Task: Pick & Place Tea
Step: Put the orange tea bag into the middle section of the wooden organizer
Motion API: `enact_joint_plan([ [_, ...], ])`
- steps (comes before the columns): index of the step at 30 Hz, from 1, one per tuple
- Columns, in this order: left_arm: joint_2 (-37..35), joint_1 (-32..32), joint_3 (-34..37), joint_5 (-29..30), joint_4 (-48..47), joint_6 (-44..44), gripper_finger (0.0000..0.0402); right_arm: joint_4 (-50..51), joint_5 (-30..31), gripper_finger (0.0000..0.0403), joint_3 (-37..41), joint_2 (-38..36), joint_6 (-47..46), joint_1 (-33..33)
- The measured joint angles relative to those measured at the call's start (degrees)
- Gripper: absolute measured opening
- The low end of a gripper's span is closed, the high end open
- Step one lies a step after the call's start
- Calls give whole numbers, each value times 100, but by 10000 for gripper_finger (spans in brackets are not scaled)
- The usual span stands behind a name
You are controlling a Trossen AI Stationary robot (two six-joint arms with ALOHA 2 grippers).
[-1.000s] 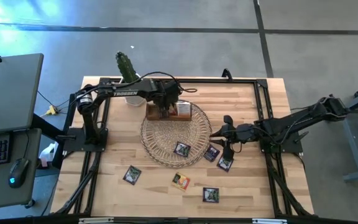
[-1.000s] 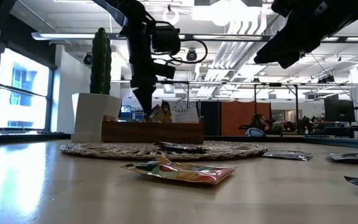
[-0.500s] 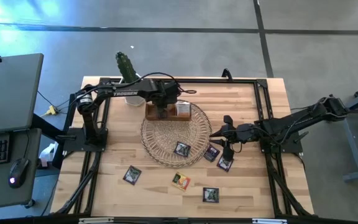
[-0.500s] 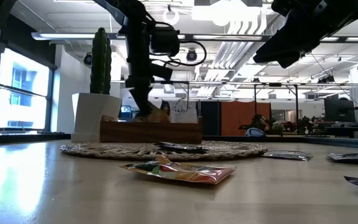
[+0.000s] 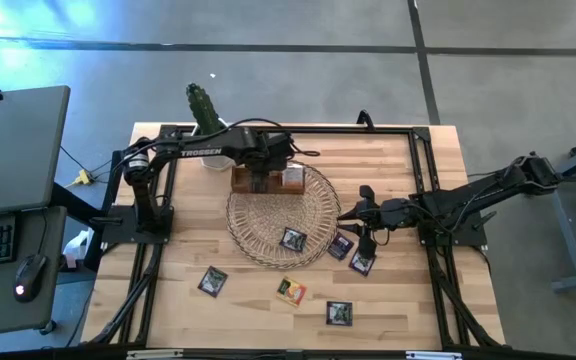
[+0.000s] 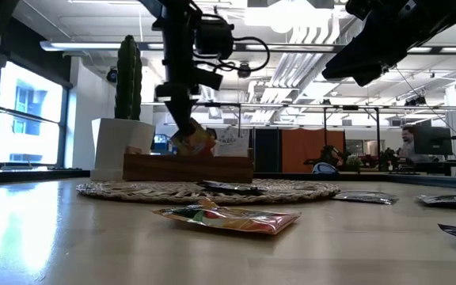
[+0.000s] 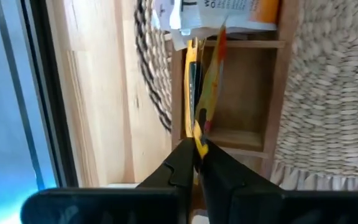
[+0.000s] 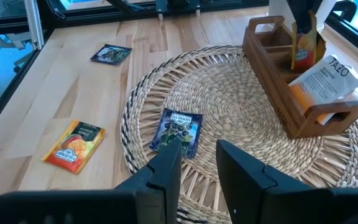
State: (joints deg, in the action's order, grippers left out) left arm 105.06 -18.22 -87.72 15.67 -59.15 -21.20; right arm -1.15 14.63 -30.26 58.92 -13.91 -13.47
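My left gripper (image 6: 182,131) is over the brown wooden box (image 5: 268,181) at the far edge of the round wicker mat (image 5: 283,222). It is shut on a yellow-orange tea sachet (image 8: 303,45). A white-and-orange sachet (image 8: 325,79) leans in the box's other end. A dark sachet (image 8: 178,132) lies flat on the mat. Further sachets (image 5: 213,281) (image 5: 290,291) (image 5: 339,313) lie flat on the table. My right gripper (image 8: 197,167) hangs open above the mat's right edge and holds nothing. My left gripper pinches the yellow-orange sachet by its upper edge (image 7: 197,132) between its two fingertips, coming from above and pointing down. The sachet hangs upright below the fingers. Its lower end (image 8: 300,64) is level with the box's rim, over a compartment.
A potted cactus (image 5: 202,108) stands at the far left corner behind the box. Two dark sachets (image 5: 340,245) (image 5: 362,262) lie just off the mat's right edge under my right arm. Black frame rails (image 5: 423,180) run along the table's sides.
My left gripper has dipped down into the box and come back up a little. It now holds the yellow-orange sachet, raised to about the box's rim.
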Motion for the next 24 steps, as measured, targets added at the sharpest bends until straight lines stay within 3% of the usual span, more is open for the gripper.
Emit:
enact_joint_plan([
  [9, 293, -11, 32, 879, 117, -144, 116, -2, -2, 98, 0, 0, 26, -2],
  [14, 302, 75, 48, 935, 232, -113, 159, -15, 0, 98, 1, 0, 45, 0],
  [24, 249, 472, -113, 998, -280, 820, 164, -88, 118, 98, 0, 0, 213, -2],
])
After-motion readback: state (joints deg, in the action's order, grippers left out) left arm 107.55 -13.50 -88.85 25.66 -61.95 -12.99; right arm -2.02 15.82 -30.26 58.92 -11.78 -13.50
